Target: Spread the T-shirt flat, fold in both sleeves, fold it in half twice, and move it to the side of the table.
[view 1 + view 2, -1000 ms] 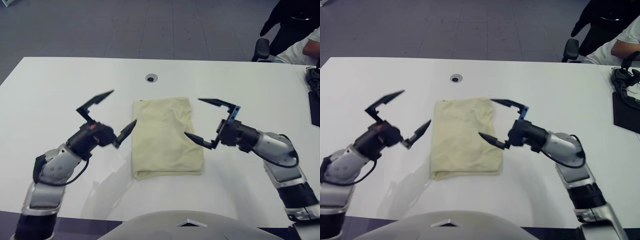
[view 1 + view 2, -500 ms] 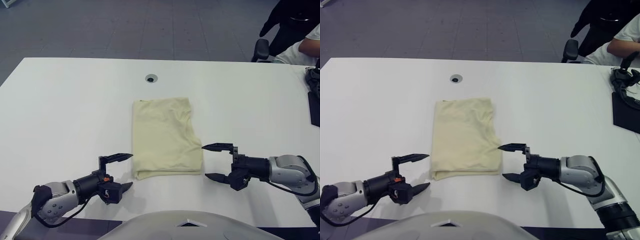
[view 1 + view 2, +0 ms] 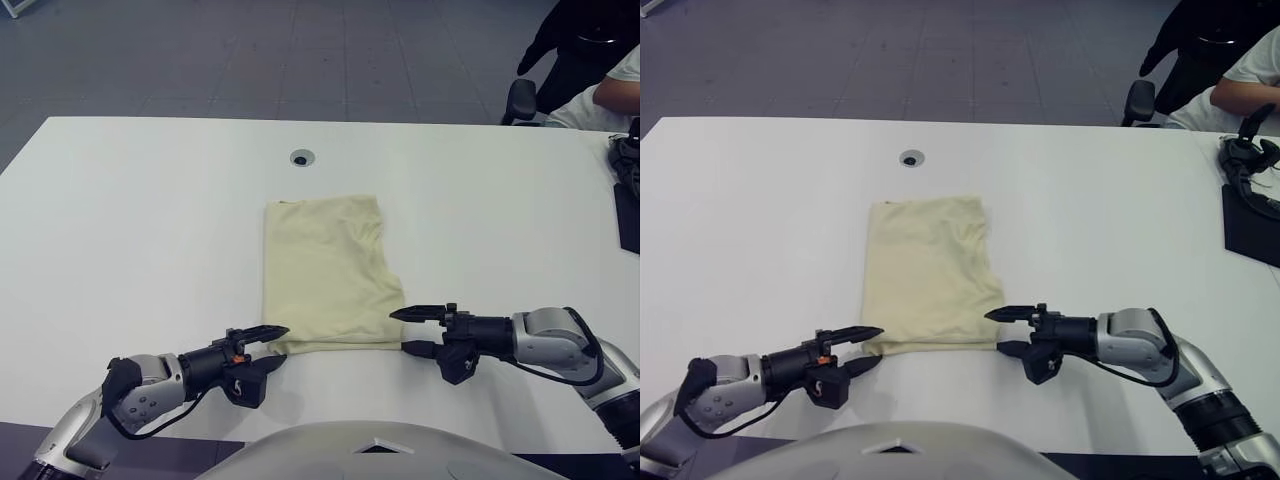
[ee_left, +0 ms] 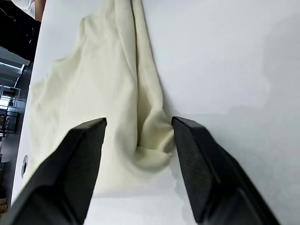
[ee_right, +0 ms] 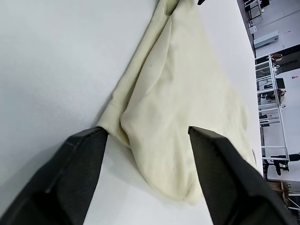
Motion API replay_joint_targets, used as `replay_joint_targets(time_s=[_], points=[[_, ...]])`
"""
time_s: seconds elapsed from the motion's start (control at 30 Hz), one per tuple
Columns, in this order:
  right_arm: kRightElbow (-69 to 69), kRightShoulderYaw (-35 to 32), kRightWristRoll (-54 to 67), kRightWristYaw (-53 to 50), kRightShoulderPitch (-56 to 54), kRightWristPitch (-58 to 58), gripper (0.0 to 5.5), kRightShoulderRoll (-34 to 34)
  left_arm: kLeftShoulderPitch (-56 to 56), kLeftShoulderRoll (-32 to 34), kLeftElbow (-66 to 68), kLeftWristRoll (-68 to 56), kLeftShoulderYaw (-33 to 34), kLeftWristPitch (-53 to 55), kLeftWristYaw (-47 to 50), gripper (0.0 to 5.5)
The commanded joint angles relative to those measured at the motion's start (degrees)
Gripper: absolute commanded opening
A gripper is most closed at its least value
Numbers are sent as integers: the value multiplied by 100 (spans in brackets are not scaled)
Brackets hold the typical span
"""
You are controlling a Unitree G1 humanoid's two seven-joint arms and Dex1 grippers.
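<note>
In the left eye view, the T-shirt (image 3: 330, 275) lies in the middle of the white table (image 3: 120, 200), folded into a tall, narrow rectangle with no sleeves showing. Its far edge is near a small round hole (image 3: 302, 157) in the tabletop. The left end effector (image 3: 276, 344) sits low at the shirt's near-left corner and the right end effector (image 3: 399, 331) at its near-right corner. Both are spread, with one finger above the cloth edge and one down by the table. The right eye view agrees: neither has yet pinched any fabric. In the left wrist view, the two dark fingers (image 4: 79, 164) stand apart on either side of the bunched, layered corner, which lies just ahead of the tips. The right wrist view shows its fingers (image 5: 77, 180) open in the same way around the other corner, where several layers stack up. The sleeve folds look done, and a half-fold appears to be in hand. The next move probably calls for both end effectors to close on every layer at these corners, then lift and carry the near edge evenly onto the far edge.
</note>
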Motion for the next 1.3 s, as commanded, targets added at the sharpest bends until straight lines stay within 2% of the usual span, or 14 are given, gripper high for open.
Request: replay_joint_targets(time_s=[0.03, 0.33, 0.47, 0.53, 0.63, 0.9, 1.17, 1.3], points=[[136, 302, -227, 180, 52, 101, 226, -61, 125, 233, 94, 69, -32, 130, -202, 167], [229, 633, -220, 189, -113, 160, 70, 9, -191, 254, 609, 135, -23, 61, -12, 7], [302, 755, -212, 204, -176, 182, 2, 0, -233, 243, 603, 15, 43, 59, 44, 0], [326, 790, -179, 204, -181, 204, 1, -17, -139, 253, 467, -193, 55, 100, -12, 0], [362, 822, -166, 183, -194, 225, 0, -2, 58, 281, 333, -421, 19, 209, -123, 60], [358, 885, -140, 127, -176, 298, 0, 26, 294, 413, -68, -977, 277, 365, -321, 178], [334, 880, -163, 94, -139, 376, 0, 25, 110, 407, 262, -750, 545, 172, -139, 304], [329, 884, -181, 87, -145, 388, 0, 28, -170, 318, 613, -219, 485, -51, 162, 373]])
